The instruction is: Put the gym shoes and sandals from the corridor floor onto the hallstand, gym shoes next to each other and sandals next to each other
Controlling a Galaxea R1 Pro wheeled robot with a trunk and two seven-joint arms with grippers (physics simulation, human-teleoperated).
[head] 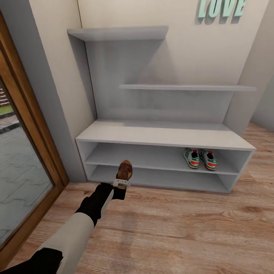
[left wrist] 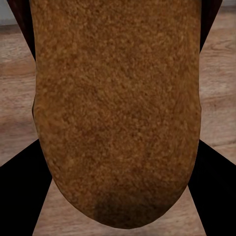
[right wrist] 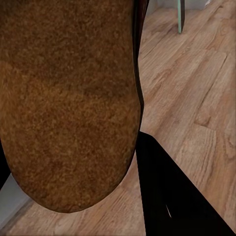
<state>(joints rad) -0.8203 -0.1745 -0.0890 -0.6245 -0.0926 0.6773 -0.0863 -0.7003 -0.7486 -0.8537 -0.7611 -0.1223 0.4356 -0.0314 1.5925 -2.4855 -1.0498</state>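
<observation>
The left gripper (head: 121, 183) is closed on a brown sandal (head: 124, 170). It holds the sandal by one end, and the sandal sticks out ahead of it, up off the corridor floor (head: 182, 228). The sandal is right in front of the hallstand (head: 163, 135), at the left part of its two shelf openings. From the head view I cannot tell if the sandal touches the shelf edge or is just in front of it.

In the left wrist view, the sandal's brown, fuzzy sole (left wrist: 118, 108) is very close to the camera. The dark fingers (left wrist: 19, 196) sit on both sides of it, with wood floor behind.

In the right wrist view, the other sandal (right wrist: 64, 98) is also very close. One dark finger (right wrist: 172, 196) of the right gripper sits against its edge, with the wood floor past it. It looks held, but I cannot tell for sure how tight the right gripper is.

The two gym shoes (head: 199, 158) are on the middle shelf of the hallstand, near the right end. They sit side by side, heels facing out. They are white with green stripes and orange-red heel patches.

Green letters (head: 220, 8) hang on the wall above. A wood door frame (head: 34, 125) with glass is on the left.
</observation>
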